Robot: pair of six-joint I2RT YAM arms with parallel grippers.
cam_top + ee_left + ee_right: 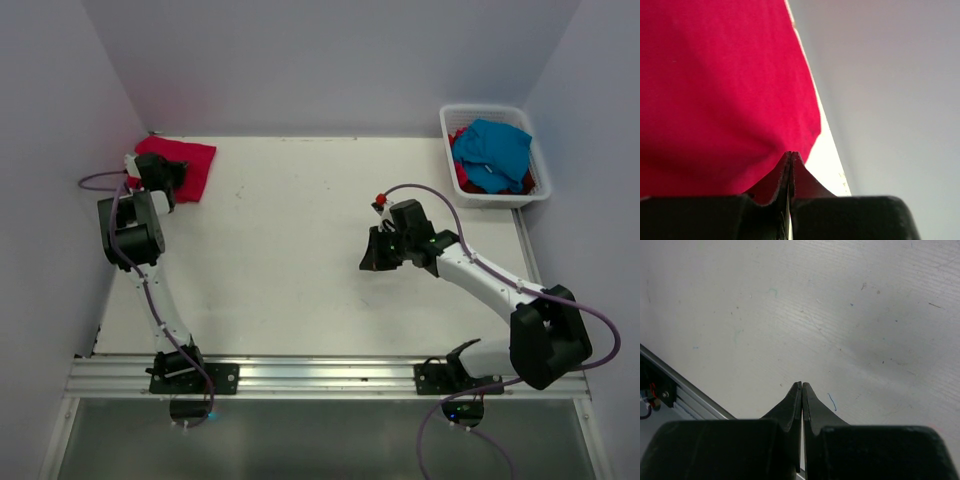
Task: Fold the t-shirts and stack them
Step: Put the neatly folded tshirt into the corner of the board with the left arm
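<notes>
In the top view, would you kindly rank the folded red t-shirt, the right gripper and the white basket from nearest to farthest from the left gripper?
1. Folded red t-shirt, far-left corner, right at the left gripper.
2. Right gripper, mid-table, right of centre.
3. White basket, far-right corner.

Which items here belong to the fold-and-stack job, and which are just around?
Job: folded red t-shirt, far-left corner; turquoise t-shirt in the white basket; second red t-shirt under the turquoise one.
Just around: white basket itself; table.
</notes>
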